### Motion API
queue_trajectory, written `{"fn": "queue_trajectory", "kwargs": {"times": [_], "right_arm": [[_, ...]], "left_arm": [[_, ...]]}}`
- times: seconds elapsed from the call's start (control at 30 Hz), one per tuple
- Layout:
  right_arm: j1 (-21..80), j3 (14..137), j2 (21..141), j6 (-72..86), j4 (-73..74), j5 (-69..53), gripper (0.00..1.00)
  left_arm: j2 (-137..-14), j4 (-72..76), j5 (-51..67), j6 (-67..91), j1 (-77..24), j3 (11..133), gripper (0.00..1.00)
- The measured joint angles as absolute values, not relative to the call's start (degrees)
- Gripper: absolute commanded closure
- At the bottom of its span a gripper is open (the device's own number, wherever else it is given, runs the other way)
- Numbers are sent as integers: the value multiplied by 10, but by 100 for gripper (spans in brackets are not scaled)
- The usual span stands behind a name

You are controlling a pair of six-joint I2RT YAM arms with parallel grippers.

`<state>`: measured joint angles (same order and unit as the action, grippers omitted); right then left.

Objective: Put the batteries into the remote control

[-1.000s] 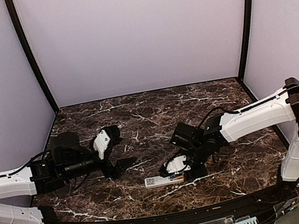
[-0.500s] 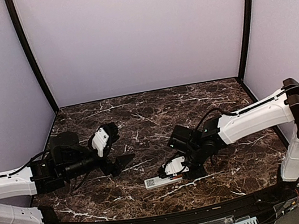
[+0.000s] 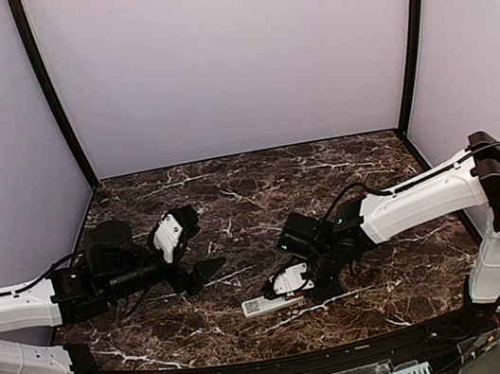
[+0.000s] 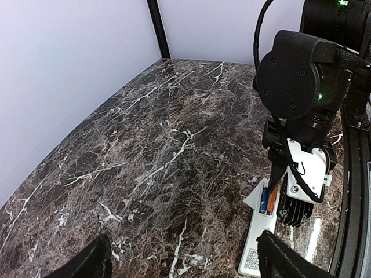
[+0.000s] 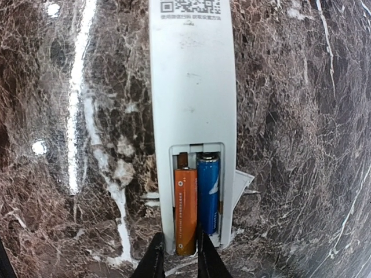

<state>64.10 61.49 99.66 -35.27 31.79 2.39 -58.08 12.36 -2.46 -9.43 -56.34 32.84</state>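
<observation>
your right gripper is nearly closed at the orange-red cylindrical battery, grip unclear. it lies beside the blue cylindrical battery in the recess of the slim white remote control. left gripper is spread wide.

From where I stand, almost nothing here can be read. The back of the remote control carries a square QR code near one end. Only its lower part shows in the right wrist view. Just under it runs a single line of tiny grey print, too small to make out. The left wrist view shows the same code as a dark speckled square, no clearer. The orange-red battery has what looks like fine lettering along its side, and the blue battery bears a pale mark. Both are too blurred to read.
</observation>
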Motion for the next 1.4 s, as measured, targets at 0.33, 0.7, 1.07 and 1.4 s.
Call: {"fn": "queue_trajectory", "kwargs": {"times": [0.33,0.7,1.07,1.4], "right_arm": [[641,621,1001,-345,328,33,100],[637,629,966,-326,340,6,100],[621,646,876,-325,313,-116,100],[621,671,879,-325,325,-174,100]], "left_arm": [[-583,124,-24,-98,-563,328,14],[-580,127,-15,-98,-563,326,26],[-609,189,156,-181,-604,307,37],[-706,197,160,-401,-645,350,47]]}}
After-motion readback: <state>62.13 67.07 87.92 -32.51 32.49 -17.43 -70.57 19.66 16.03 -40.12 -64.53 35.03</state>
